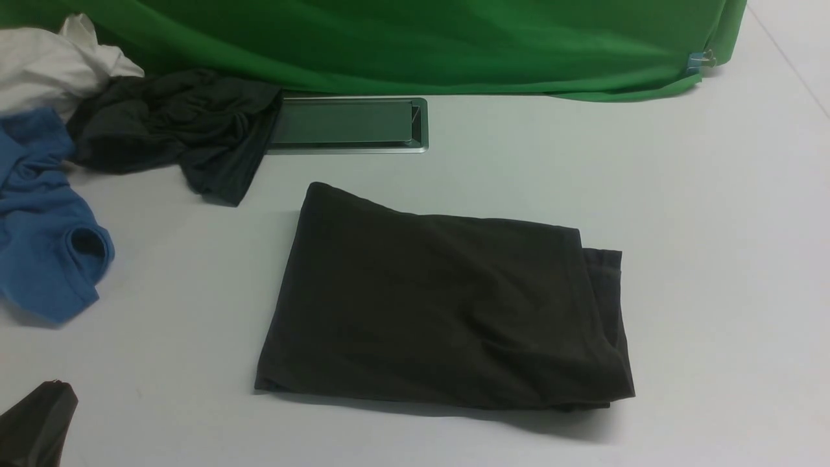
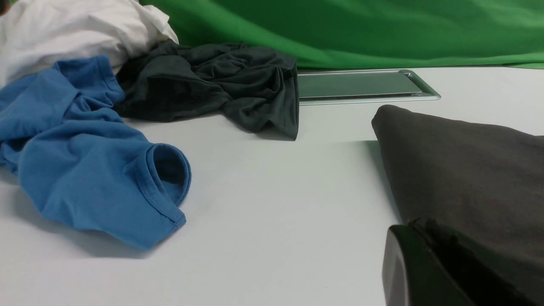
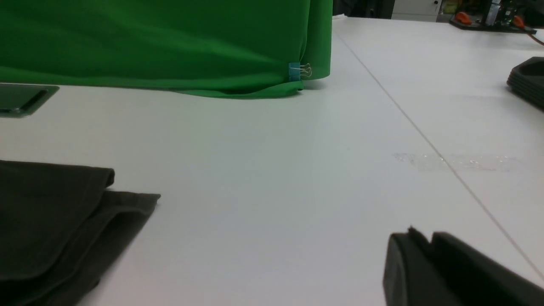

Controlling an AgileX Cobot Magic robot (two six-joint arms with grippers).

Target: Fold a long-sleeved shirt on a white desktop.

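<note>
No lettering is showing anywhere: the folded long-sleeved shirt, lying beyond and beside the left gripper, is presenting only plain dark fabric (any chest print is facing away or tucked inside).

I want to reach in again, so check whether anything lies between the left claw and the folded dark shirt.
Nothing visible does. In the front view, only bare white desktop lies between the left claw and the folded long-sleeved shirt. The blue garment and dark grey garment lie farther back, off that path.
</note>
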